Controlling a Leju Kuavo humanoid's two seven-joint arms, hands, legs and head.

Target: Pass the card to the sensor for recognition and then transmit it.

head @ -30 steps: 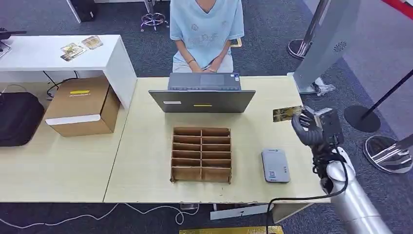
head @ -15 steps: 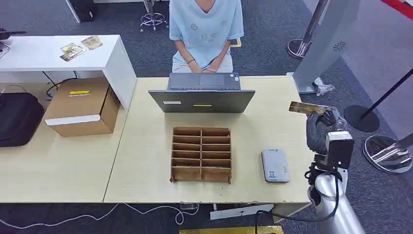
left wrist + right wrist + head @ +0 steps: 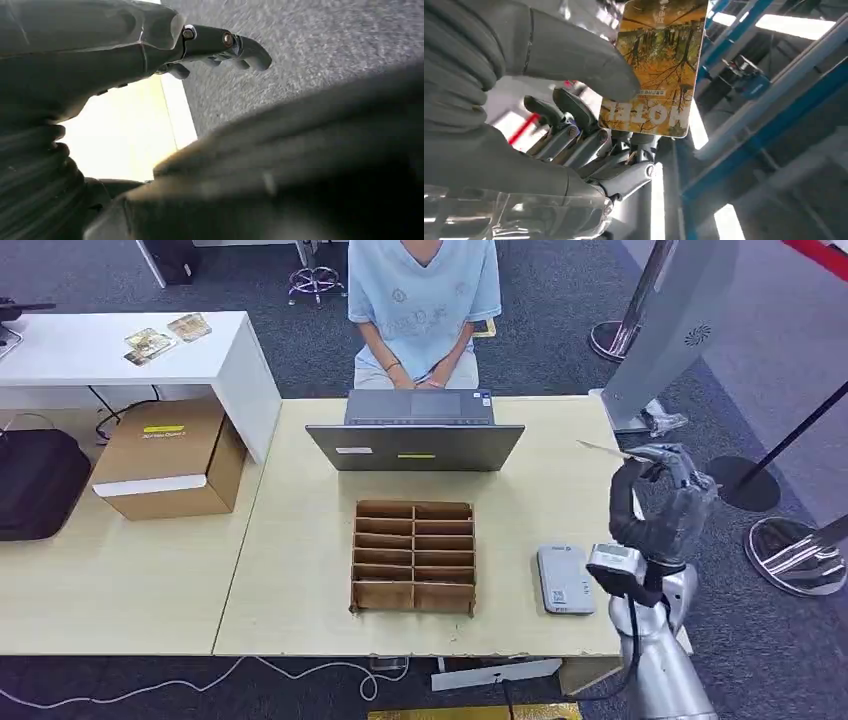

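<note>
Glossy printed card (image 3: 659, 65) — matt cardboard organiser (image 3: 413, 556).

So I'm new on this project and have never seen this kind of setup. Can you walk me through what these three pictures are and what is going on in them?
They come from cameras on a humanoid robot with two arms. The wide picture is from its head, looking down at a wooden table. On it stand an open laptop, a cardboard divider box and a small grey card reader. A person sits behind the laptop.

The other two pictures come from cameras at the wrists, so they look turned. The right wrist view shows the right hand pinching a card with an autumn-tree picture between thumb and fingers. In the head view that card appears edge-on, raised above the table's right end. The left wrist view shows the left hand over grey carpet, holding nothing I can see.
</note>
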